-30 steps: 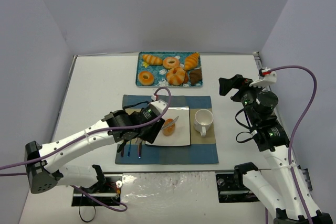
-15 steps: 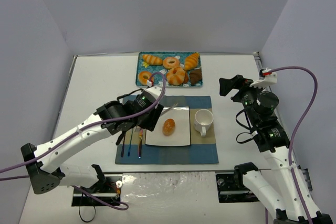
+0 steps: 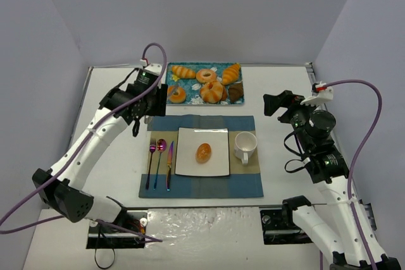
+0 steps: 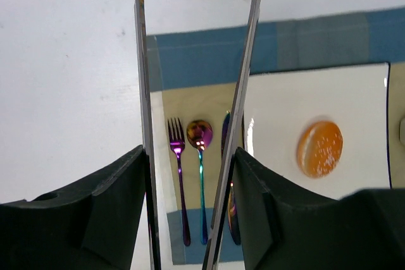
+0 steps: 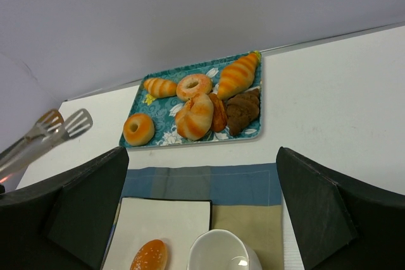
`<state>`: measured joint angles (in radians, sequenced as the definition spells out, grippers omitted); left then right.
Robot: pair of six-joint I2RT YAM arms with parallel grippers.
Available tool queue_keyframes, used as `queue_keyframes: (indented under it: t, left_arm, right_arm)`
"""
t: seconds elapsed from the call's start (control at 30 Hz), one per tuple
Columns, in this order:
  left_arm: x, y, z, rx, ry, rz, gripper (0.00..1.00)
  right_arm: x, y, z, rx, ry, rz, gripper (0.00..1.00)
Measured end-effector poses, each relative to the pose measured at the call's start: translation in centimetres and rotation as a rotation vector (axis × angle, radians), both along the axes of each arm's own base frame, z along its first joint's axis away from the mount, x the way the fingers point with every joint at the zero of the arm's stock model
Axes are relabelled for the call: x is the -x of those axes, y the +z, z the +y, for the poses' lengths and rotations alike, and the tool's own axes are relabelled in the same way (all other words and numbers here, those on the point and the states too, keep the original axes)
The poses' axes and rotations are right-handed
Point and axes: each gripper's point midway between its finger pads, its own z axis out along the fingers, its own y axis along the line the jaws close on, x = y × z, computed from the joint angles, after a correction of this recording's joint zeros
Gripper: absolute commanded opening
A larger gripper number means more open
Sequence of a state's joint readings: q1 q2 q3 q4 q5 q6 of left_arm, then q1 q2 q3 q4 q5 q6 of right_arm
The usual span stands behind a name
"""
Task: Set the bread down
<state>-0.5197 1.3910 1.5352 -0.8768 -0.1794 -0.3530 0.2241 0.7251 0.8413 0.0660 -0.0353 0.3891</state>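
The bread (image 3: 203,152), a small glossy golden-orange roll, lies in the middle of the white square plate (image 3: 218,137). It also shows in the left wrist view (image 4: 319,148) and in the right wrist view (image 5: 149,255). My left gripper (image 3: 150,96) is shut on metal tongs (image 4: 143,61), high over the table's left back, by the tray's left end. The tongs' arms are spread and hold nothing. Their tips (image 5: 63,124) show in the right wrist view. My right gripper (image 3: 272,104) is open and empty, raised to the right of the cup.
A teal tray (image 3: 169,80) of donuts, croissants and a bun stands at the back. A white cup (image 3: 245,145) sits on the blue placemat (image 3: 247,184) right of the plate. A fork, a spoon (image 3: 161,150) and a knife lie left of the plate.
The left arm has let the bread go on the plate, then risen and swung back-left from over the plate to the tray's left end, tongs empty. The right arm has not moved.
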Motion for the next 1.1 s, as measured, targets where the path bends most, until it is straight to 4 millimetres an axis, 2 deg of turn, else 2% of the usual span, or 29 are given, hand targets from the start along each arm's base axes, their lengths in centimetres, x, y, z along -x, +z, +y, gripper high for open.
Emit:
queue_keyframes:
  t: [0.1, 0.23, 0.3, 0.47, 0.8, 0.97, 1.1]
  left_arm:
    - [-2.3, 0.3, 1.7, 0.003, 0.068, -0.01, 0.49]
    - [-5.6, -0.8, 4.3, 0.009, 0.163, 0.016, 0.49]
    - [-7.3, -1.9, 5.9, 0.008, 0.214, 0.035, 0.48]
    - [-10.5, -6.4, 10.2, -0.03, 0.338, 0.114, 0.48]
    - [-13.4, -14.3, 14.7, -0.081, 0.452, 0.234, 0.48]
    - [-14.0, -16.9, 16.2, -0.087, 0.485, 0.271, 0.48]
    - [-14.2, -18.5, 16.5, -0.084, 0.491, 0.297, 0.48]
  right_arm:
    - [-0.1, -0.1, 0.2, 0.0, 0.009, 0.002, 1.0]
    - [-0.2, -0.2, 0.4, 0.001, 0.019, 0.006, 1.0]
    - [-0.2, -0.2, 0.4, 0.001, 0.022, 0.006, 1.0]
    - [-0.1, -0.2, 0.6, 0.0, 0.031, 0.007, 1.0]
    - [-0.3, -0.5, 0.9, 0.002, 0.045, 0.017, 1.0]
    - [-0.3, -0.5, 0.9, 0.002, 0.045, 0.017, 1.0]
    - [-0.3, -0.5, 0.9, 0.002, 0.047, 0.017, 1.0]
